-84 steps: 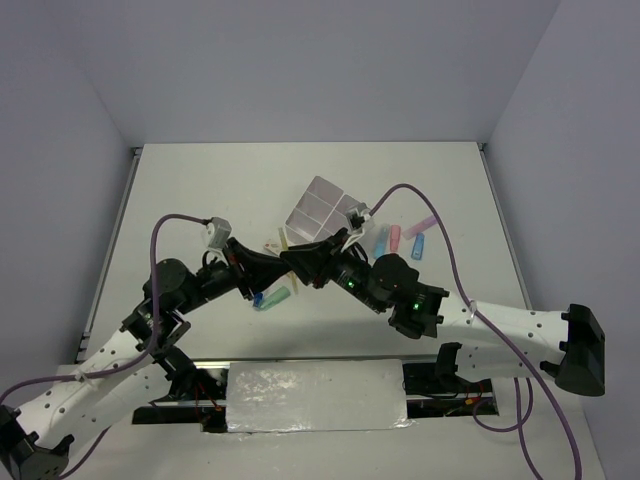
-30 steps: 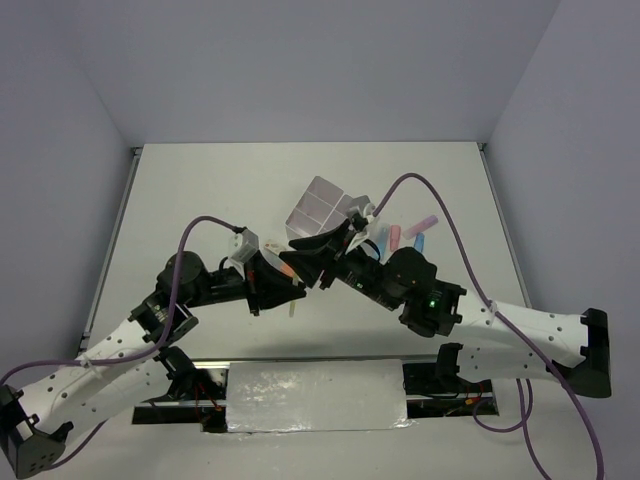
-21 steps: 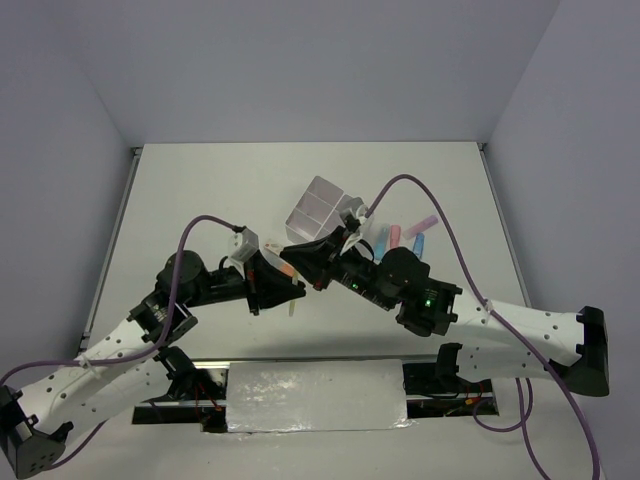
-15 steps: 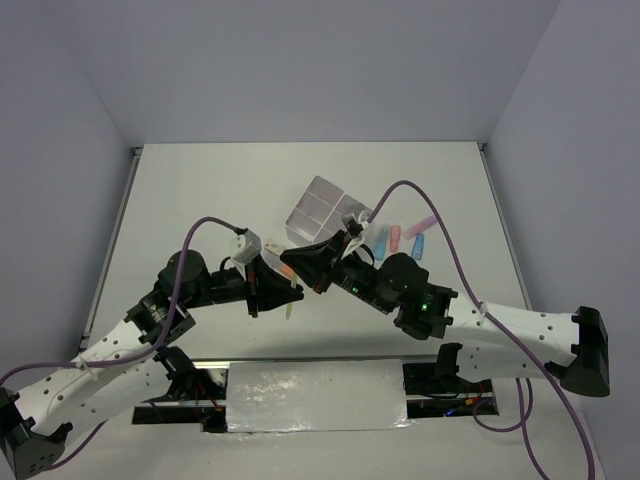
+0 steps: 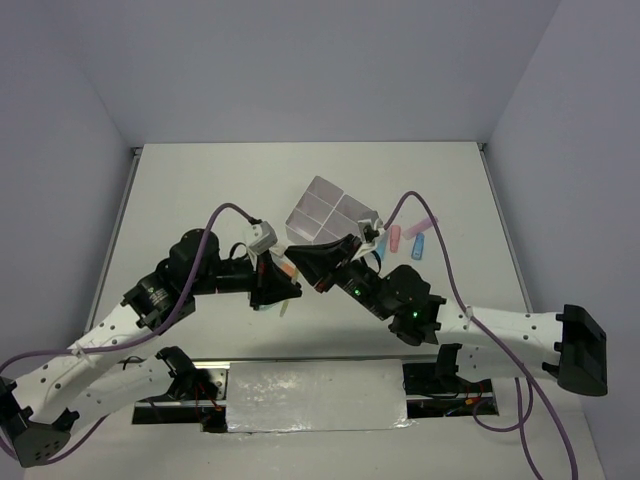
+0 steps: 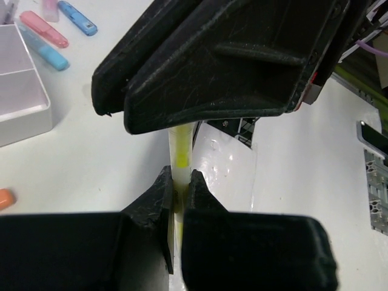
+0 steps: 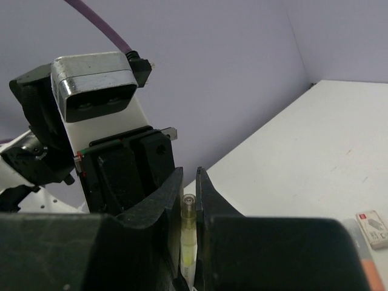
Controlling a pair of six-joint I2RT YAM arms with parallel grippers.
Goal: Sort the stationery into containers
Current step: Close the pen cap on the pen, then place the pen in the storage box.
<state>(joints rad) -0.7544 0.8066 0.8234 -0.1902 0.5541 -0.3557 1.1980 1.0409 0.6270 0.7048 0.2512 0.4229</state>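
A thin yellow pen (image 6: 180,154) is held off the table between both grippers. My left gripper (image 6: 179,176) is shut on its lower part. My right gripper (image 7: 188,177) stands over its clear-capped upper end (image 7: 188,225) with both jaws against it. In the top view the two grippers meet tip to tip, left (image 5: 282,287) and right (image 5: 306,262), just in front of the white compartment box (image 5: 330,212). An orange highlighter (image 5: 286,268) lies right by the fingers. Blue (image 5: 381,238), pink (image 5: 395,237) and blue (image 5: 418,245) highlighters and a pink pen (image 5: 422,221) lie right of the box.
The box wall (image 6: 24,118) shows at the left of the left wrist view, with pink (image 6: 43,29) and blue (image 6: 48,54) highlighters behind it. A small eraser (image 7: 371,229) lies at the right of the right wrist view. Purple cables arc over both arms.
My left gripper has moved a little with the yellow pen. My right gripper has stayed by the box and now grips the pen's upper end.
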